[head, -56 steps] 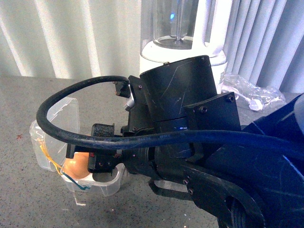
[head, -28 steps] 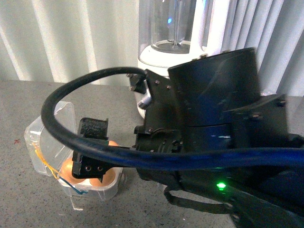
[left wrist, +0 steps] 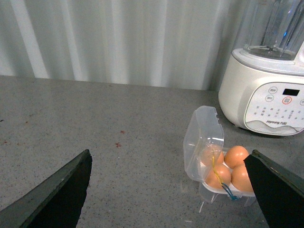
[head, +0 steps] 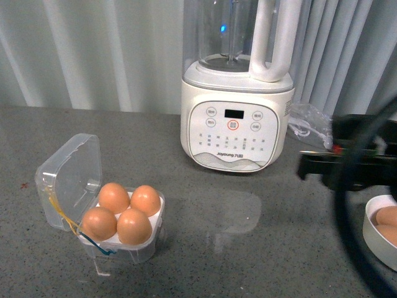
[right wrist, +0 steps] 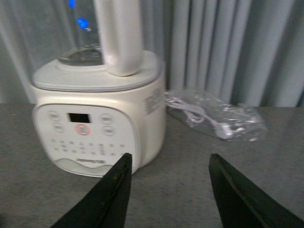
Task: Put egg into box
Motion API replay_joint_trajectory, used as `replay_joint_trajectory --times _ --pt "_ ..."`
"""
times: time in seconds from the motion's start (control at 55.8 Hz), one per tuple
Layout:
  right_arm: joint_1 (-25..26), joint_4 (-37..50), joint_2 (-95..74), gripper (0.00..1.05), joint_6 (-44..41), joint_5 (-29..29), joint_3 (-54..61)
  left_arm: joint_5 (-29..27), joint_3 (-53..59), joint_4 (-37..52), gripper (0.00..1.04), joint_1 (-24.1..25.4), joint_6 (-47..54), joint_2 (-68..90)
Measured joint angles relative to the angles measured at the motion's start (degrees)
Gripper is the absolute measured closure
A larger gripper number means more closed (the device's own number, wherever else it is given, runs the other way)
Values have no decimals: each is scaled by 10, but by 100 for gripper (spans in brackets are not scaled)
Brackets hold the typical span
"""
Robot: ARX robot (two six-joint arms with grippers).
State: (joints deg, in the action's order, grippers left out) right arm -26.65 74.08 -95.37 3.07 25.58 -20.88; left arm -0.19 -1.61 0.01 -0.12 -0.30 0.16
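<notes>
From the front, the small clear plastic egg box (head: 71, 171) sits on the grey speckled table (head: 248, 248) with its lid up. Four smooth orange-brown eggs (head: 134, 226) fill its holes, left of the white blender (head: 236, 124). By the left wrist camera, the left tool (left wrist: 169, 154) is spread wide and holds nothing, with the box ahead of it. By the right wrist camera, the right tool (right wrist: 169, 159) gapes empty before the blender

Blender (head: 237, 124) front panel: "Joyoung"; button labels unreadable.
</notes>
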Motion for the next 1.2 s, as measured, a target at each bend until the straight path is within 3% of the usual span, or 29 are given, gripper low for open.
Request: replay_joint_trajectory --times 0.179,0.215,0.412,0.824,0.896,1.2 --pt "77 -37 133 94 -25 -74 106 1 0 0 7 0 0 0" --pt "93 -87 183 102 -29 -94 116 1 0 0 7 0 0 0" --pt "150 -179 333 102 -29 -143 162 2 0 0 7 0 0 0" --pt "210 -329 524 102 -29 -202 201 2 0 0 7 0 0 0" --pt "247 -362 561 102 -29 -252 203 2 0 0 7 0 0 0" --pt "265 -463 672 102 -29 -255 206 2 0 0 7 0 0 0"
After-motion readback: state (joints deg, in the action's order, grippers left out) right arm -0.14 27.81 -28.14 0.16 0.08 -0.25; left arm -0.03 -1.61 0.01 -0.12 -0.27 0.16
